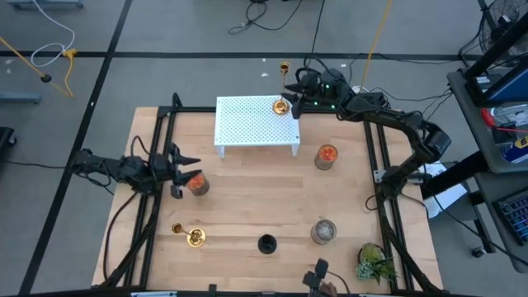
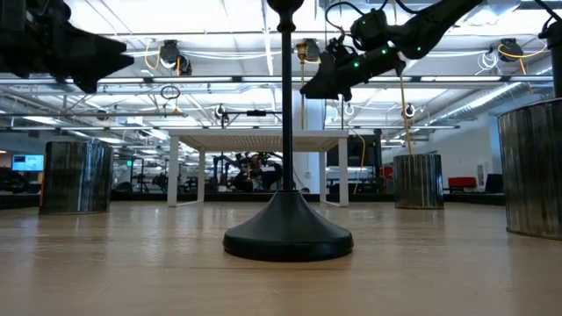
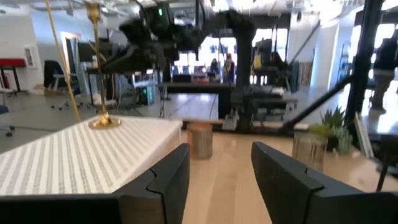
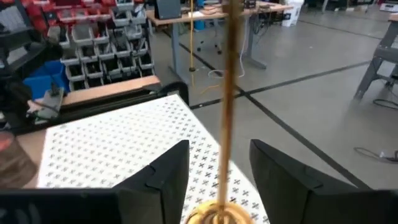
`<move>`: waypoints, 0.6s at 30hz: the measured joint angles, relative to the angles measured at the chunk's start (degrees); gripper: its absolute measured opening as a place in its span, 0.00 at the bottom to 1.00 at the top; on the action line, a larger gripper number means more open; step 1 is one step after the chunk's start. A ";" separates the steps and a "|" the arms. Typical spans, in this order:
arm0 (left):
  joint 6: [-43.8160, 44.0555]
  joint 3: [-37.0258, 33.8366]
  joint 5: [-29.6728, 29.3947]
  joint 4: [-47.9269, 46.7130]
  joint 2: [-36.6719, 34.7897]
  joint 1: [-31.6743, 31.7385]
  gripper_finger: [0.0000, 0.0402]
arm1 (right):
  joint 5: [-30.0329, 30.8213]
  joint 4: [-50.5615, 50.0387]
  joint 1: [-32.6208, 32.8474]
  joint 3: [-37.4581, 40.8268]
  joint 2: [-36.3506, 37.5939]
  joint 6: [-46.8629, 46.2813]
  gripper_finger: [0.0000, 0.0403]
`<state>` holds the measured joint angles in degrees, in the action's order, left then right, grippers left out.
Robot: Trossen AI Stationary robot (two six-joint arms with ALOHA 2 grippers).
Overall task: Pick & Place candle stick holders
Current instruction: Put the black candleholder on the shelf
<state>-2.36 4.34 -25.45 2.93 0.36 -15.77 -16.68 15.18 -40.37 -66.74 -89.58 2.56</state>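
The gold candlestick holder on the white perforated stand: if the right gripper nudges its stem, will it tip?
Probably, somewhat. The gold candlestick holder is tall with a thin stem over a small flared base, so a push high up may topple it. Its shiny metal likely feels stiff but slippery. It stands near the white perforated stand's corner, and the right gripper is open around the stem.

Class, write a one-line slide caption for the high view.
Right gripper open beside a gold candlestick holder standing on the white perforated stand.

Gold candlestick holder, white perforated shelf, second gold holder, black holder, light wooden table, green plant
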 joint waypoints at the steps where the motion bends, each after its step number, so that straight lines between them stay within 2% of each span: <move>1: 0.18 0.00 0.00 -1.15 0.00 0.00 0.45 | -0.01 -0.59 0.20 0.00 0.29 0.41 0.43; 5: 1.57 0.00 0.39 -3.38 0.02 0.00 0.45 | 0.14 -4.49 0.73 0.06 1.92 1.54 0.43; 8: 2.49 0.00 3.25 -3.64 0.02 0.00 0.45 | 1.81 -8.62 0.75 -0.07 4.20 2.67 0.43; 12: 2.71 0.00 6.76 -3.69 0.02 0.00 0.45 | 1.70 -19.31 1.35 -0.04 7.78 2.84 0.43; 18: 2.57 0.00 6.99 -4.14 0.00 0.00 0.45 | 1.47 -38.80 7.17 -0.02 13.14 4.05 0.43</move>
<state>0.21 4.34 -18.46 -1.21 0.36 -15.77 -15.20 -23.62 -33.20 -66.76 -76.44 6.61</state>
